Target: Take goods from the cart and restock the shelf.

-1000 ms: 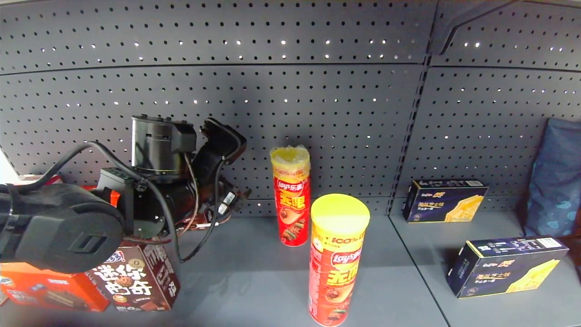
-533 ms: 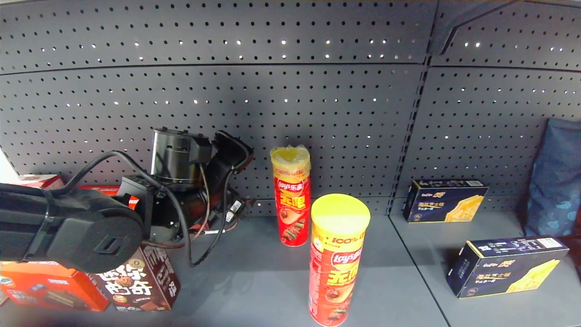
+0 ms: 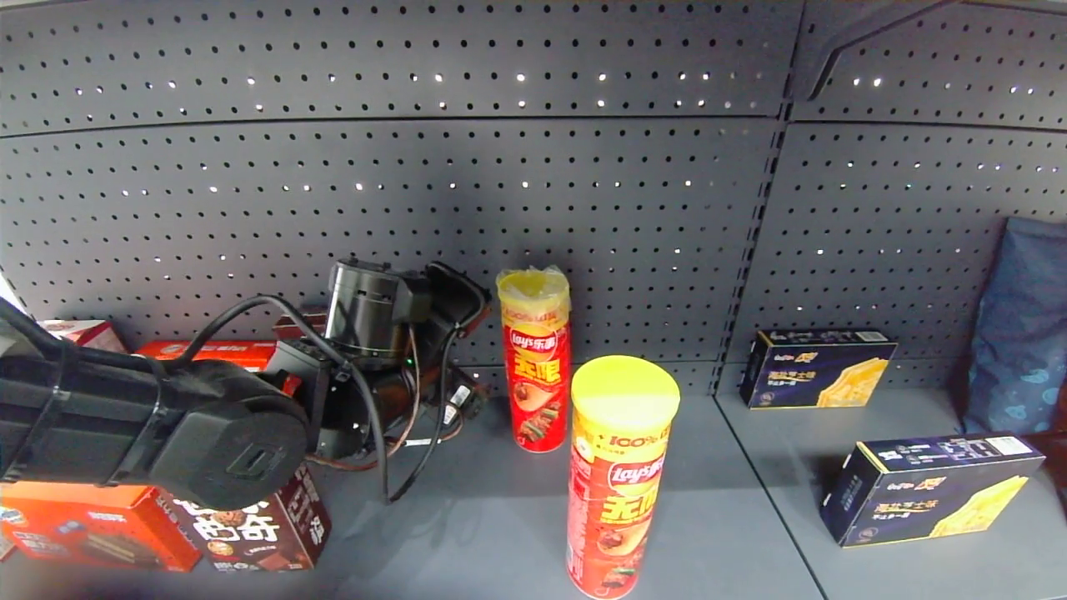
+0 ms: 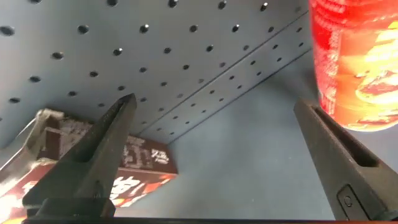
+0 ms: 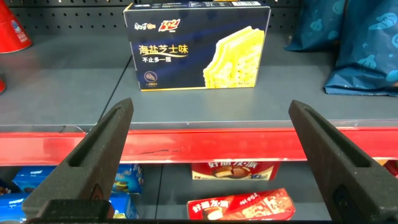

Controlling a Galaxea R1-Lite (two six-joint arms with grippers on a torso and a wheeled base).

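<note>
Grey metal shelf (image 3: 467,517), perforated back panel (image 3: 583,183) behind

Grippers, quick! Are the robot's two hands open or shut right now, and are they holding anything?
Left gripper: open, holding nothing.
Right gripper: open, holding nothing.

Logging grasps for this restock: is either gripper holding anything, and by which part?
Nothing is held. The left gripper is open beside the red chip can; the right gripper is open too.
</note>
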